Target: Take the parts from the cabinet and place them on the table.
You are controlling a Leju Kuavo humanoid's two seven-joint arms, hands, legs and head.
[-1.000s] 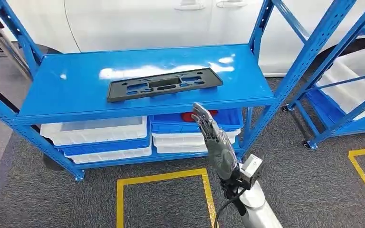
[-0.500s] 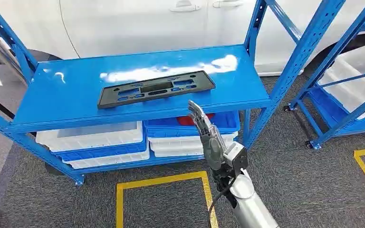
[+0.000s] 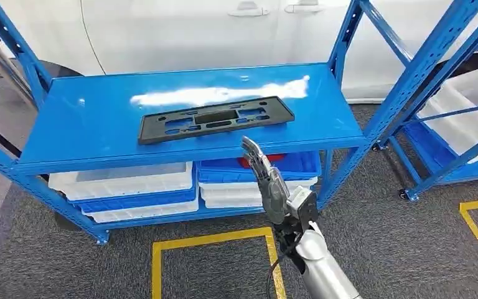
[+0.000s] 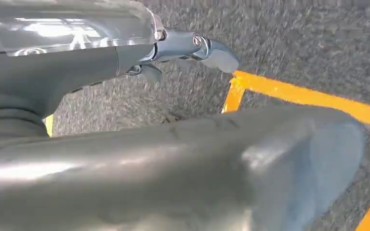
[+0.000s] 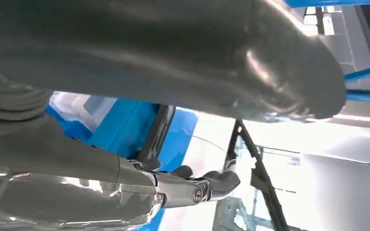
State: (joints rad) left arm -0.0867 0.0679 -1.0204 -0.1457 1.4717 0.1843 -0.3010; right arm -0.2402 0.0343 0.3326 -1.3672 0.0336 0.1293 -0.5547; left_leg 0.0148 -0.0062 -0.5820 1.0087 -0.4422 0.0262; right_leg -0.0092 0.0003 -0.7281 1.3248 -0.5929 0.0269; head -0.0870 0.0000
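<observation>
A long black plastic part [image 3: 216, 118] with several cut-outs lies flat on the top shelf of the blue cabinet [image 3: 81, 134]. My right hand [image 3: 271, 184] is raised in front of the shelf's front edge, just below the part's right half. Its fingers are stretched out and apart, and it holds nothing and does not touch the part. In the right wrist view, the right hand's fingers [image 5: 192, 187] point past the black part's edge [image 5: 156, 132]. In the left wrist view, my left hand [image 4: 173, 163] hangs over grey carpet with its fingers [image 4: 207, 48] extended and empty.
White and blue bins [image 3: 124, 184] fill the lower shelf; one blue bin holds a red item [image 3: 252, 161]. A second blue rack [image 3: 448, 118] stands to the right, and a white car [image 3: 193, 31] stands behind. Yellow floor tape [image 3: 211, 237] marks a square before the cabinet.
The camera has shifted a little. My right arm has moved slightly left along the shelf's front edge, with the hand still outstretched and empty. The black part has not moved.
</observation>
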